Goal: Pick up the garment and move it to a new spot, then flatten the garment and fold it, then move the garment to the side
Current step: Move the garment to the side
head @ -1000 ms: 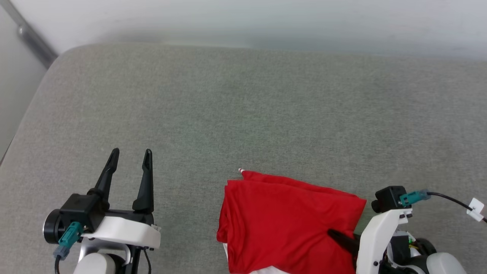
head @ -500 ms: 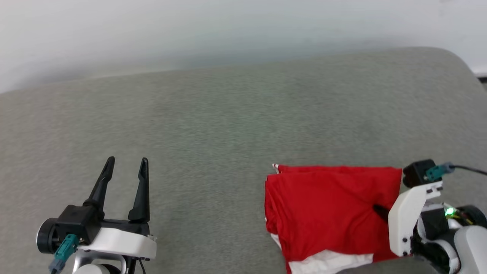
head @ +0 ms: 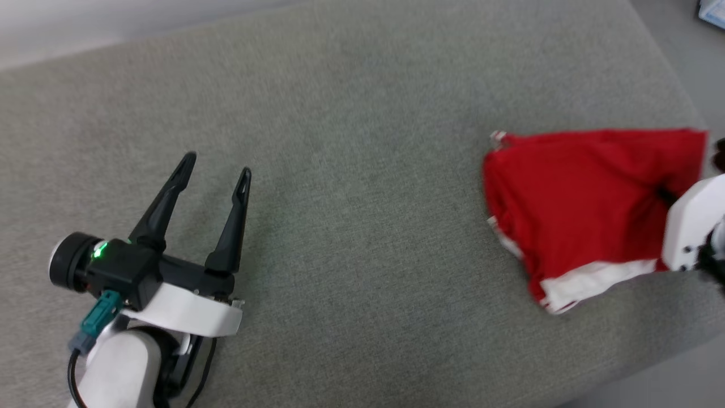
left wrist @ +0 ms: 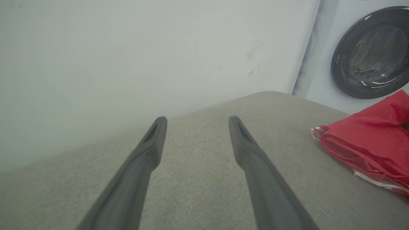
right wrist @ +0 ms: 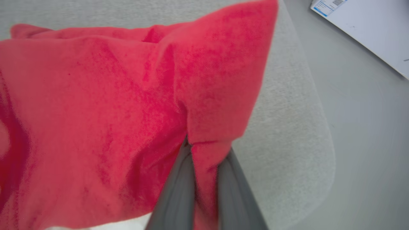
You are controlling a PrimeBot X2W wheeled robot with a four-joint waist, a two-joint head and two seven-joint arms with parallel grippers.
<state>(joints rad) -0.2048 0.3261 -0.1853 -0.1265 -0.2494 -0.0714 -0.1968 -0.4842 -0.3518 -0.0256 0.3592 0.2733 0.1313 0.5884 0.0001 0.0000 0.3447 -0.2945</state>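
shirt of soft red fabric with white sleeve ends [head: 578,198] lies folded near the right end of the grey padded cushion [head: 362,226]. right claw [right wrist: 207,152] is clamped tight on a fold of its red cloth. left claw [head: 217,163] hovers well apart over bare cushion, fingers spread wide, holding nothing.

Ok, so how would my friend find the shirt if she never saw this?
Find the big grey cushion in the head view and look to its right edge. There lies the garment, a folded cloth pinched by the right hand. It is the one bright red thing on the cushion, with a white band along its near edge.
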